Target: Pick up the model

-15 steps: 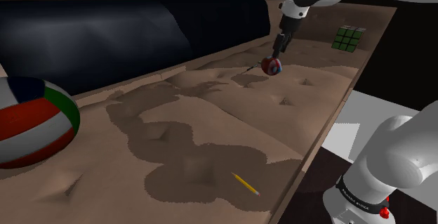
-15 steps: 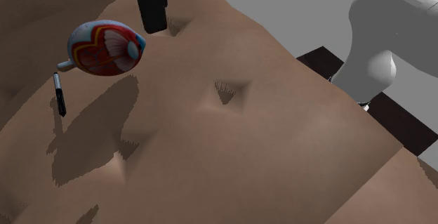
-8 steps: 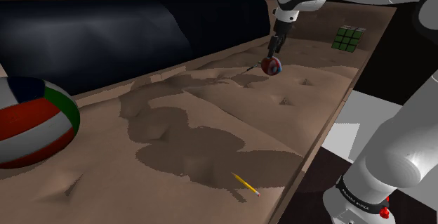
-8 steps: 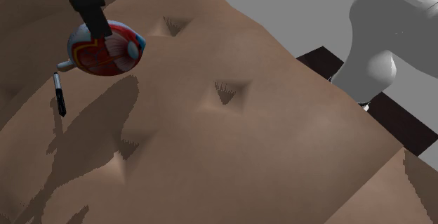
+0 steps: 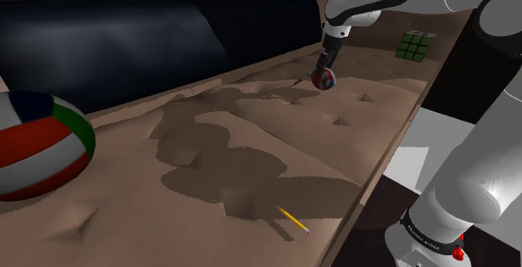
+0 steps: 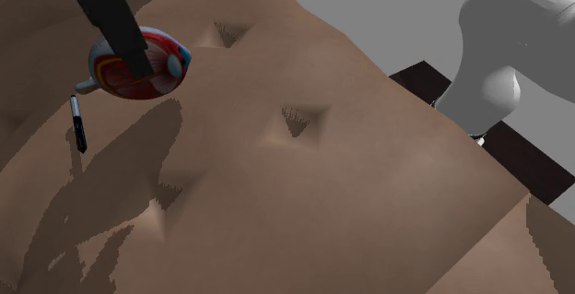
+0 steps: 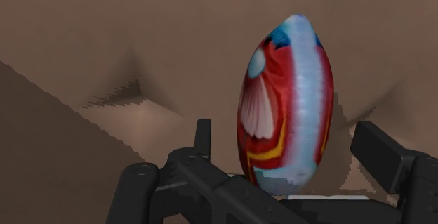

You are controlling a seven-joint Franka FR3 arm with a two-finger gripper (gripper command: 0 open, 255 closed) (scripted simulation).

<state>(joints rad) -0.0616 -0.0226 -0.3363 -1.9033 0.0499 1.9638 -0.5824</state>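
The model [image 5: 324, 79] is a small egg-shaped anatomical piece in red, blue and white, lying on the tufted brown surface [image 5: 251, 140] at the far end. In the second exterior view the model [image 6: 166, 67] lies beside a black pen [image 6: 79, 123]. My black gripper [image 5: 321, 64] comes down onto it from above, and one finger crosses in front of the model [image 6: 136, 60]. Seen from the wrist, the model [image 7: 288, 103] stands between the fingers of the gripper [image 7: 291, 152]. They are open, with a gap on each side.
A multicoloured cube [image 5: 416, 44] sits at the far right corner. A yellow pencil [image 5: 293, 218] lies near the front edge, and a large striped ball [image 5: 38, 144] rests at the shoulder view's left. A dark blue bolster [image 5: 117, 39] runs along the back.
The gripper has moved from beside the model to directly over it and dropped, so its fingers now straddle the model. The model and pen have not moved.
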